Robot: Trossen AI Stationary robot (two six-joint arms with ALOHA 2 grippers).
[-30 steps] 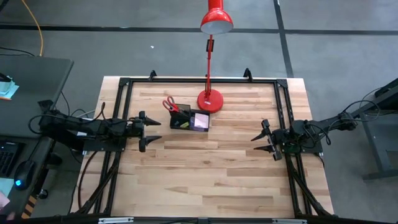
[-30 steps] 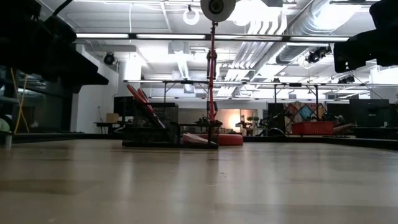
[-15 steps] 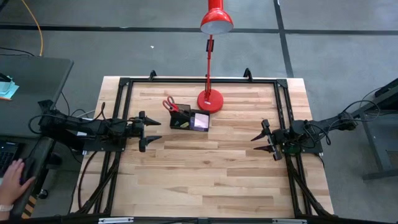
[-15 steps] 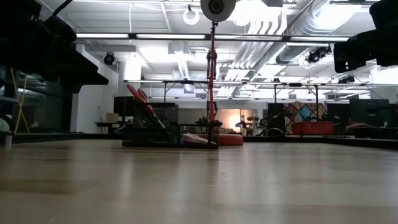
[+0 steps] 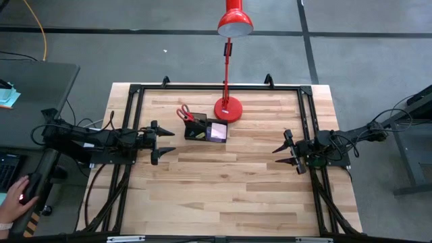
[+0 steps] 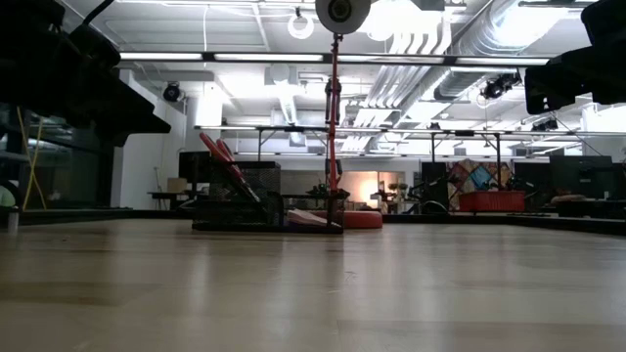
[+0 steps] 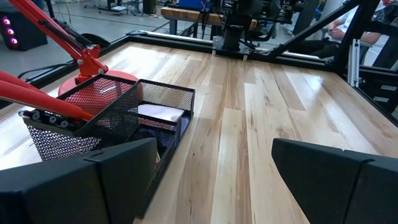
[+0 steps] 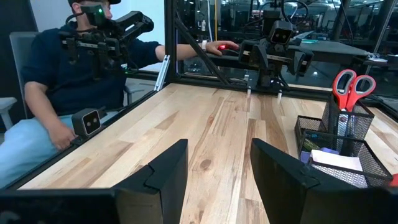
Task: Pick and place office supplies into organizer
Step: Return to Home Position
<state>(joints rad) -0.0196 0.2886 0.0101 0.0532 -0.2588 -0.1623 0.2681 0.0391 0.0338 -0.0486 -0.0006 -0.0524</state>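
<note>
The black mesh organizer (image 5: pixel 206 129) stands at the table's far middle, beside the red lamp's base. Red-handled scissors (image 5: pixel 184 113) stand in its left compartment, handles up and leaning left (image 6: pixel 223 161). A pale purple sticky-note pad (image 5: pixel 217 130) lies in the right compartment (image 7: pixel 158 113). My left gripper (image 5: pixel 162 142) hovers open near the table's left edge, pointing level toward the organizer (image 7: pixel 112 118). My right gripper (image 5: pixel 287 153) hovers open near the right edge, with nothing between its fingers (image 8: pixel 217 168).
A red desk lamp's base (image 5: pixel 228 109) stands just right of the organizer, and its pole (image 6: pixel 335 117) rises over the table. A black frame (image 5: pixel 216 88) runs along the table's edges. A seated person (image 8: pixel 74 81) is beyond the near edge, one hand (image 5: pixel 17 199) on a side desk.
Both arms have kept still and nothing on the table has moved. The person's hand has come into view on the side desk left of the table.
</note>
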